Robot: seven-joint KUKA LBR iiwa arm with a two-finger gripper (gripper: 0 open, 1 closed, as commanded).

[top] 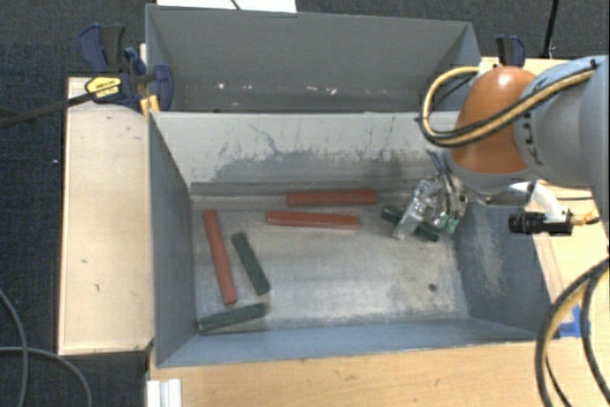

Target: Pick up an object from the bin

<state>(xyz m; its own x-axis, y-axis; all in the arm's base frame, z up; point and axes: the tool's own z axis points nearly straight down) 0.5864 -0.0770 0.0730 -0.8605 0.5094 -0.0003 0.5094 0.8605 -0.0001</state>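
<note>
A dark green stick is lying at the front of the bin. The claw is hanging at the back right, over a second green stick. I cannot tell if it is gripping. Nothing is being lifted yet.

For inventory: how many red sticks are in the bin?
3: back red stick farthest back, middle red stick just before it, left red stick lengthwise at the left. The arm may hide more.
</note>
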